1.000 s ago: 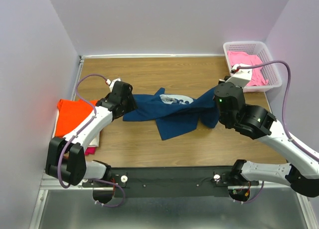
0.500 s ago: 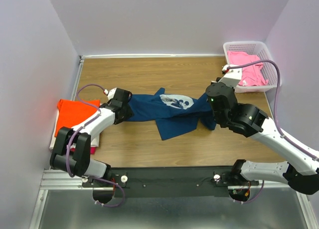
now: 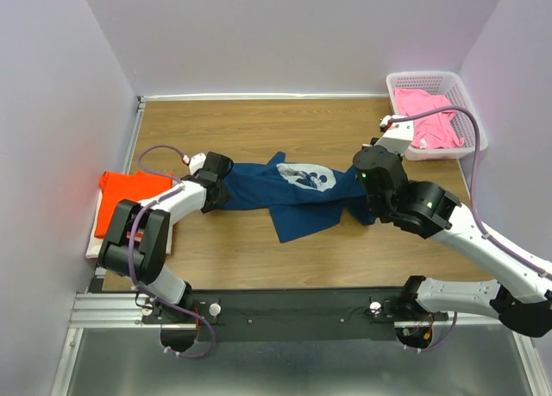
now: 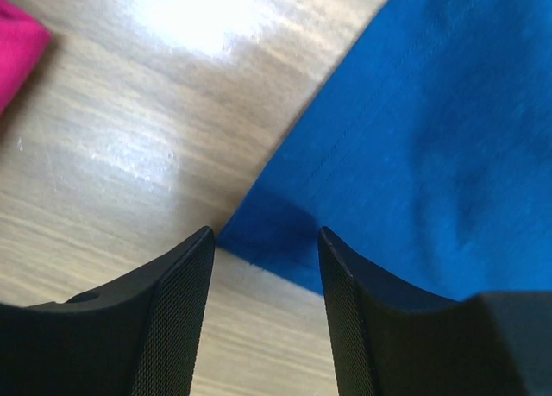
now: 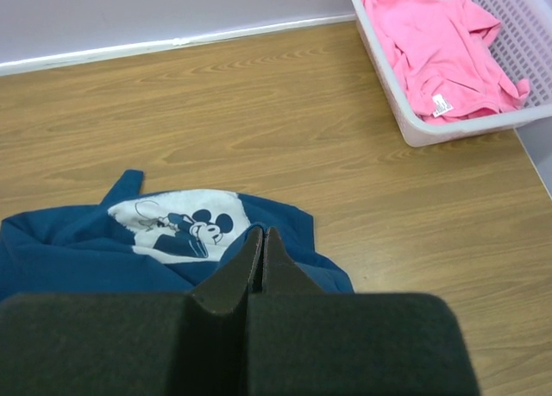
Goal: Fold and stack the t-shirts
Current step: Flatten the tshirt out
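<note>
From above, finds the navy t-shirt (image 3: 293, 193) (image 3: 364, 208) rumpled in a long band across the middle of the table (image 3: 285, 128), white print up, with the left gripper (image 3: 226, 193) low at its left end and the right gripper at its right end, largely hidden under that arm's own wrist. Only from this view, takes in the orange t-shirt (image 3: 116, 198) against the table's left edge toward the near corner, apart from the navy one. From the left wrist, gets what the overhead misses: jaws moderately apart and down at the wood, straddling a corner of the blue cloth without closing on it, plus a sliver of magenta t-shirt (image 4: 17, 42) at the picture's upper left. From the right wrist, sees jaws pressed fully together, tips over the near fold of the navy cloth just short of the print; cannot tell of any cloth pinched between them. Beyond, shows the pink t-shirt (image 5: 431, 51) heaped inside the white basket (image 5: 379, 77) at the table's far right corner. Leaves bare wood along the far edge, between navy cloth and basket, and along the near edge in front of the cloth.
</note>
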Controlling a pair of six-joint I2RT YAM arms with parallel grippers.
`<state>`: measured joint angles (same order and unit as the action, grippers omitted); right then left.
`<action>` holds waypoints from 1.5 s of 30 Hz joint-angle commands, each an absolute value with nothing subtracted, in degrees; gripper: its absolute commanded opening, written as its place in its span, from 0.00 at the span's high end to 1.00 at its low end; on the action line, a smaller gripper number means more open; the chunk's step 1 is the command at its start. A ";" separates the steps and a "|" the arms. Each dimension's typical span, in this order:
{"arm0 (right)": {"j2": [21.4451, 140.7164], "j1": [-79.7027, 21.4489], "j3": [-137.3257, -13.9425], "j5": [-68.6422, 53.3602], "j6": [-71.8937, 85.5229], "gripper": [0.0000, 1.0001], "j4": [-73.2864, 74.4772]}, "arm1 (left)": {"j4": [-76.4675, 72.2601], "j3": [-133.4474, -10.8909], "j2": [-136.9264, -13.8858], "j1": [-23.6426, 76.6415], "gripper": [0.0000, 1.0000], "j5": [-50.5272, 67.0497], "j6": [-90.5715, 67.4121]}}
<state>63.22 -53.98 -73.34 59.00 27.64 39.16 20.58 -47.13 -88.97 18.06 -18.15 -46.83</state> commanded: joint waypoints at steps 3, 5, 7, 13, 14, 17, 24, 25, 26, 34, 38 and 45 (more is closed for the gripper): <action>62.05 -53.61 -72.07 58.18 29.27 1.00 39.81 | 18.20 -47.64 -91.58 17.75 0.51 -21.62 -47.90; 62.05 -53.61 -71.90 58.01 29.36 0.99 39.81 | 18.02 -47.72 -92.28 17.75 0.60 -21.27 -47.55; 61.79 -53.61 -71.28 57.40 29.70 1.00 39.81 | 17.84 -47.72 -92.02 17.75 0.75 -20.83 -47.20; 58.72 -53.61 -69.70 56.86 31.20 1.00 39.81 | 20.91 -50.00 -82.56 17.67 1.00 -20.48 -45.27; 57.93 -53.61 -69.44 57.04 31.55 1.00 39.81 | 22.75 -50.71 -80.79 17.67 1.00 -20.74 -44.92; 55.11 -53.61 -69.96 57.39 31.47 1.00 39.81 | 26.44 -54.39 -73.76 17.32 1.00 -21.09 -43.16; 49.84 -53.61 -75.05 55.73 29.89 1.00 39.81 | 32.87 -64.32 -57.85 16.70 1.00 -22.50 -40.34; 49.66 -53.70 -75.58 55.81 29.62 1.00 39.64 | 33.22 -65.38 -55.48 16.61 1.00 -22.50 -39.82; 49.83 -53.70 -75.76 56.33 29.53 1.00 39.03 | 33.05 -66.35 -54.68 16.61 1.00 -22.50 -39.55; 65.19 -44.97 -80.22 40.87 17.32 0.99 25.23 | 29.63 -76.01 -60.97 16.52 1.00 -22.67 -38.59; 75.74 -33.07 -85.68 21.74 18.11 0.99 24.61 | 26.73 -78.83 -66.79 16.09 1.00 -23.20 -38.06; 94.90 -19.54 -102.02 7.32 17.40 0.99 22.68 | 18.82 -82.95 -79.35 11.79 1.00 -21.10 -38.58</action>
